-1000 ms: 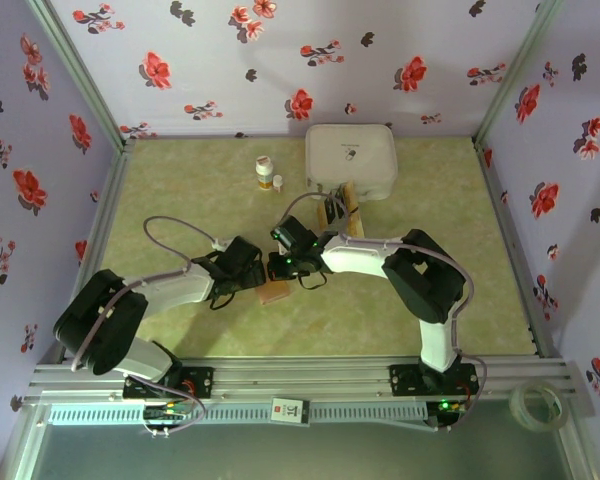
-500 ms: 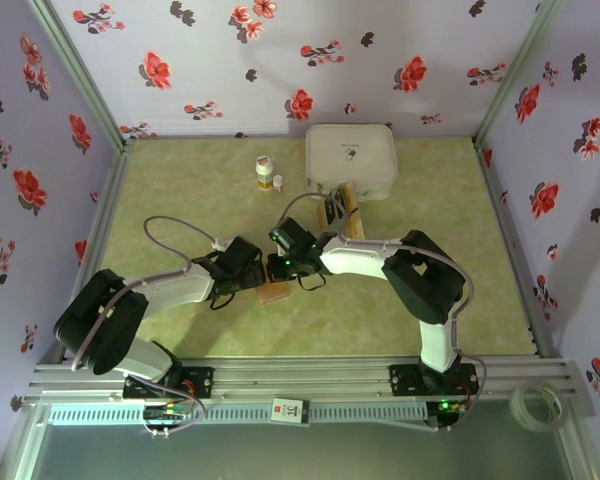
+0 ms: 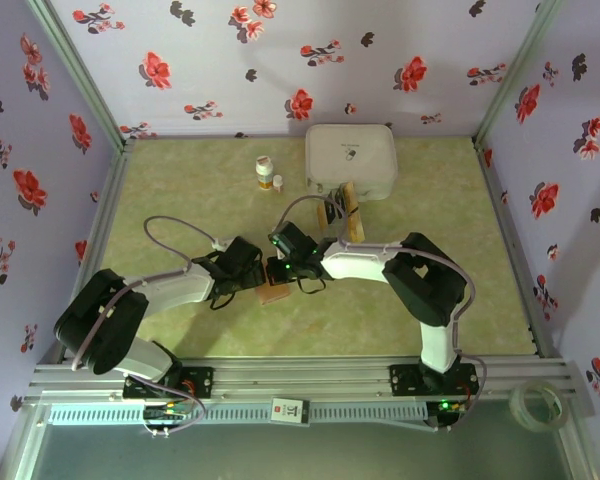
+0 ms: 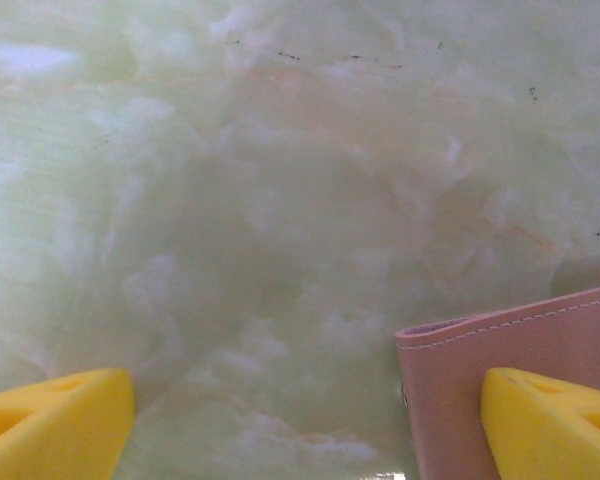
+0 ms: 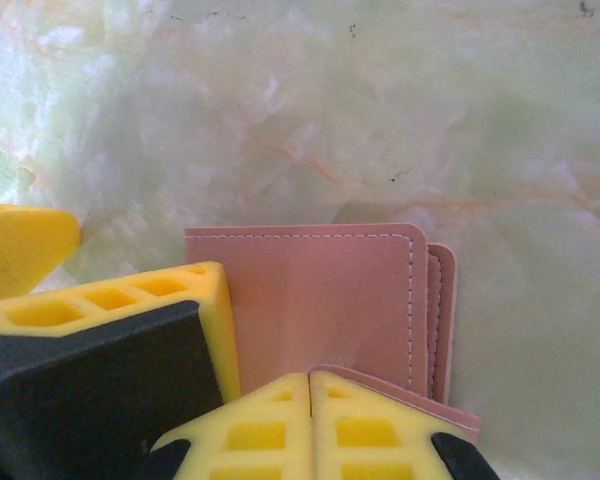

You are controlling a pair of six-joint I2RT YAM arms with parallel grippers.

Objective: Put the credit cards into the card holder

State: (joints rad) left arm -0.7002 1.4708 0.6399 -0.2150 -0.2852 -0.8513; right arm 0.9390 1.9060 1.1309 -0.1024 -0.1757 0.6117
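The right gripper [image 5: 310,405] pinches the card holder [image 5: 320,300] by its flap at lower centre, likely to open it; the left gripper [image 4: 300,420], fingers spread, steadies its corner at lower right.

A pale green, marble-patterned table [image 3: 180,180] is seen. Toward its far edge a white rounded box [image 3: 350,160] is set. To the left of the box a small bottle [image 3: 265,170] is stood upright, with a small white piece [image 3: 278,183] just beside it. Tan cards [image 3: 342,210] are found just in front of the box (their number cannot be told). Near the middle a reddish-brown wallet [image 3: 273,291] is laid flat on the surface, its stitched edge plainly seen from the right wrist, well apart from the box.
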